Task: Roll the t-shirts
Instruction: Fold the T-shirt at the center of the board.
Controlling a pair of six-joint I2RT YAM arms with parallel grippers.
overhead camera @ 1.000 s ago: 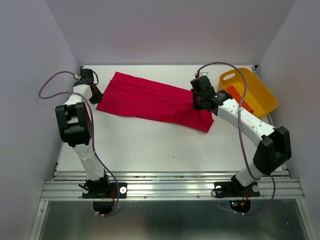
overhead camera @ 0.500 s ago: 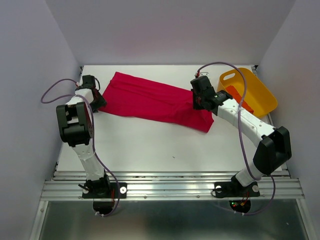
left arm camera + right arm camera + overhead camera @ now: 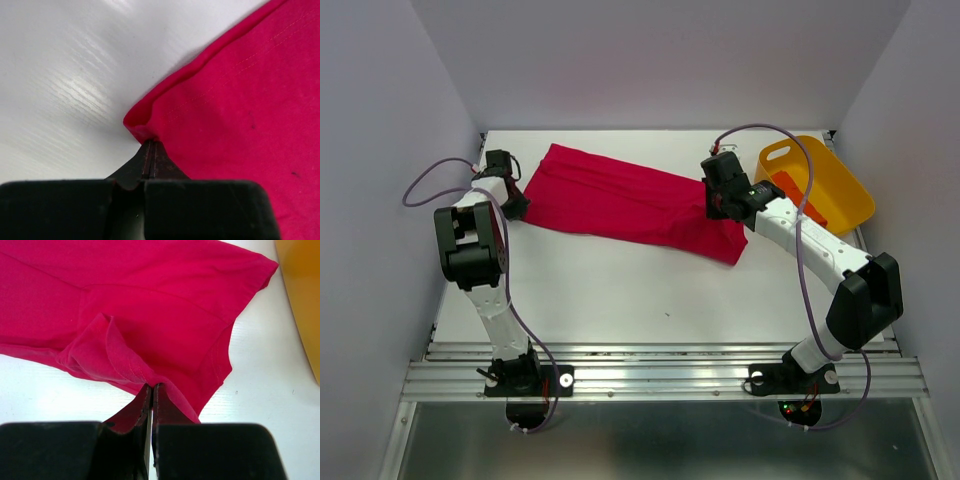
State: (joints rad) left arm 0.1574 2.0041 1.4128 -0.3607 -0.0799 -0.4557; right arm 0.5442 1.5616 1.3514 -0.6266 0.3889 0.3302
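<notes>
My left claw (image 3: 151, 145) and right claw (image 3: 151, 388) pinch mere slivers of red t-shirt (image 3: 620, 200) at their tips; tugging may slip them

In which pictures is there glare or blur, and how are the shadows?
Left wrist view: bright glare streaks on the table; the left gripper is dark and soft, while the red t-shirt is sharp enough to show stitching. Right wrist view: even light, soft shadows in the shirt's folds, the right gripper underexposed. Top external view: diffuse light, faint shadows, no glare.
</notes>
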